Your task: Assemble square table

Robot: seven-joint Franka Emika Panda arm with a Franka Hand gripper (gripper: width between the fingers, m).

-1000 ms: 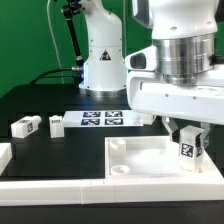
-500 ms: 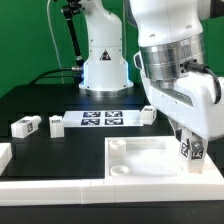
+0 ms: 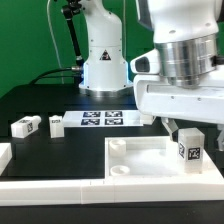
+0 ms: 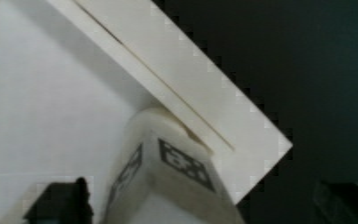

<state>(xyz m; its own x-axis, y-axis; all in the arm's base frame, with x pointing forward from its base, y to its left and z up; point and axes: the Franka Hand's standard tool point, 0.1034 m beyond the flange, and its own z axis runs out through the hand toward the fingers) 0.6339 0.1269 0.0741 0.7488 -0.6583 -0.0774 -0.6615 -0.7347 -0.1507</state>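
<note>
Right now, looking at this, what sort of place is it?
Most likely a robotics lab workbench: a white robot arm stands at a black table, a marker board of printed tags lies flat on it, and loose white table legs carry similar tags.

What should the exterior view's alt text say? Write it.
The robot arm hangs its open pincer over a tagged leg standing upright in a corner of the square tabletop, on the exterior view's right. Two more legs lie on the black table at that view's left, near the marker board.

Smooth white plastic tabletop (image 3: 148, 160) and leg (image 3: 190, 150), matt black table surface (image 3: 40, 104), glossy white arm shell (image 3: 185, 95)
</note>
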